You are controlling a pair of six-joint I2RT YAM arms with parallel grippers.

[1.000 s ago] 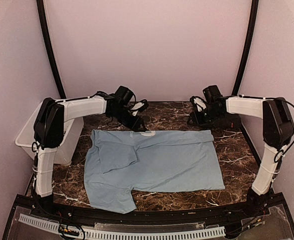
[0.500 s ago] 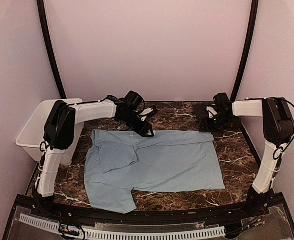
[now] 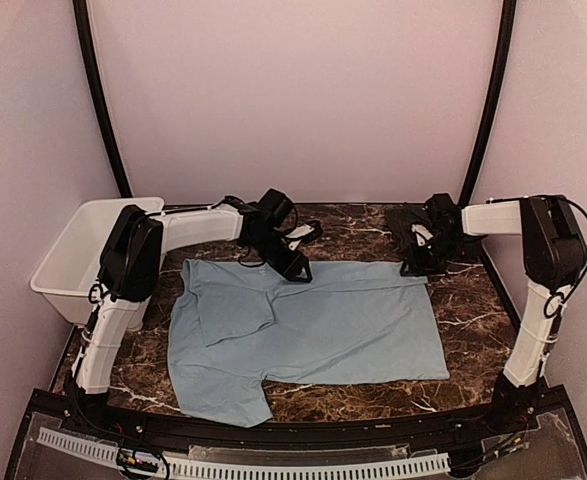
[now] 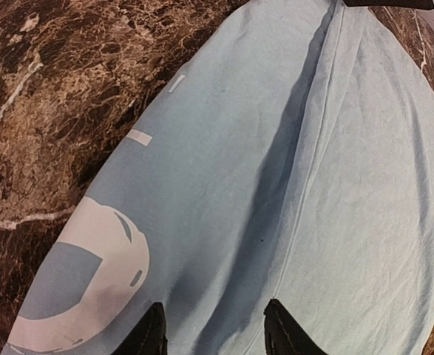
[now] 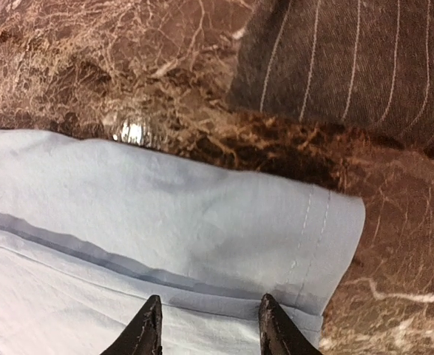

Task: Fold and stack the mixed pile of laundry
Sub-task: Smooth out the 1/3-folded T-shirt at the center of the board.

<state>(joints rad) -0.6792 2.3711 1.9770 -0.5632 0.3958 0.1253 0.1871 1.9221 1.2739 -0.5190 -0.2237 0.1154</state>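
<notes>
At the left edge of the worktop (image 3: 473, 300) a white bin (image 3: 73, 255) is seen, apart from the laundry. Well to the right of it, the left claw (image 3: 295, 268) is held low over the far edge of the light blue T-shirt (image 3: 323, 330), near the collar. In the left wrist view its jaws are parted, with flat cloth beneath them and nothing gripped.

The T-shirt is spread across the middle of the worktop, with one sleeve turned in and a band doubled over along the far side. It is judged to be light, limp and easily dragged. A pinch through both layers at the far corners would be advised, so that the cloth is lifted evenly and not bunched.

At the far right corner of the T-shirt the right claw (image 5: 209, 329) is poised over the stitched hem, its jaws likewise apart and empty. Beyond it, the black pinstriped shirt (image 5: 350, 59) lies at the far right, near the T-shirt but apart from it.
</notes>
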